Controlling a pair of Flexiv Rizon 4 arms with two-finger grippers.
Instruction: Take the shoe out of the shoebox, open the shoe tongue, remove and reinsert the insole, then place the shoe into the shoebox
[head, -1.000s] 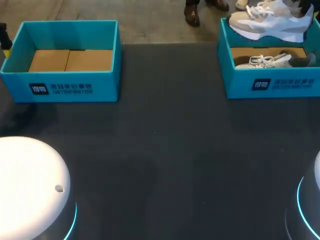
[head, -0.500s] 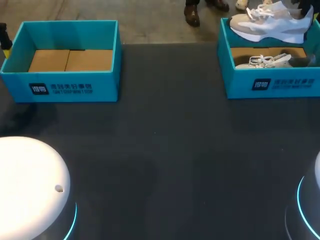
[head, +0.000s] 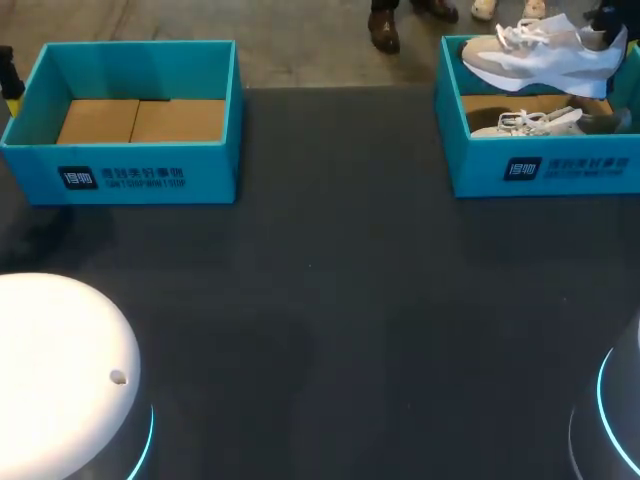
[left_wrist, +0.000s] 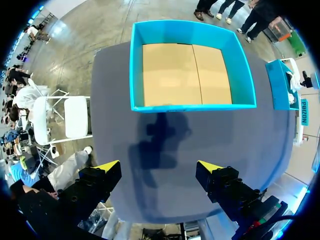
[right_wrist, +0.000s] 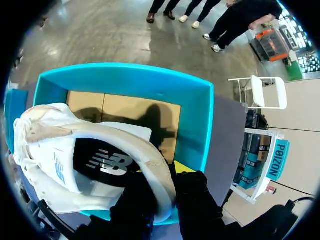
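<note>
Yellow-tipped, the right gripper (right_wrist: 162, 187) is clamped on the heel collar of the white shoe (right_wrist: 60, 145), gripping it from inside and outside. That hold probably keeps the black insole (right_wrist: 100, 160) reachable. The shoe hangs above the shoebox (head: 545, 170) at two o'clock on the table (head: 330, 300), where a second shoe (head: 530, 122) lies. The left gripper (left_wrist: 159, 172) hovers spread wide and holds nothing, short of the empty box (left_wrist: 192, 106) at ten o'clock. Both boxes carry black print on their fronts, and the insole bears a white logo.
</note>
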